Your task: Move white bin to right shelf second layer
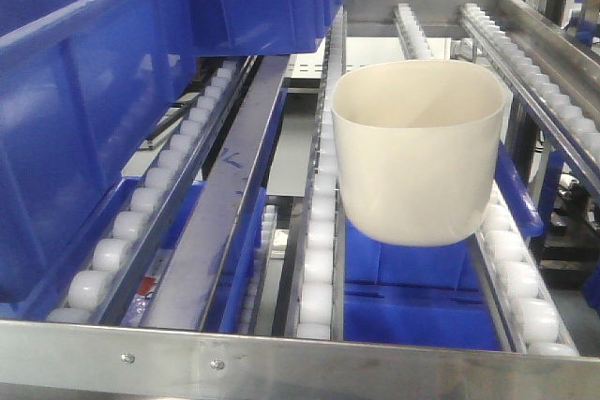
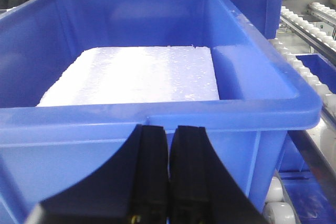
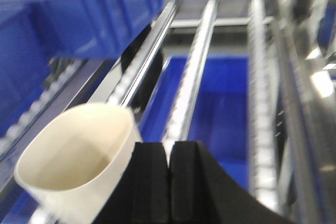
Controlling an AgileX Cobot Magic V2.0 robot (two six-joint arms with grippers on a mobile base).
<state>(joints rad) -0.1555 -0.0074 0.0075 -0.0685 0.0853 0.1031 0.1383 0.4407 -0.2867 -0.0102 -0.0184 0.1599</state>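
The white bin stands upright and empty on the right shelf second layer, spanning the gap between two roller lanes behind the riveted front rail. No gripper shows in the front view. In the right wrist view the white bin lies at the lower left, and my right gripper is shut just to its right with nothing between the fingers. My left gripper is shut and empty in front of a blue crate's near wall.
Large blue crates fill the left lanes of the rack. The one before my left gripper holds a white foam slab. Another blue crate sits on the level below the bin. A steel side rail borders the right.
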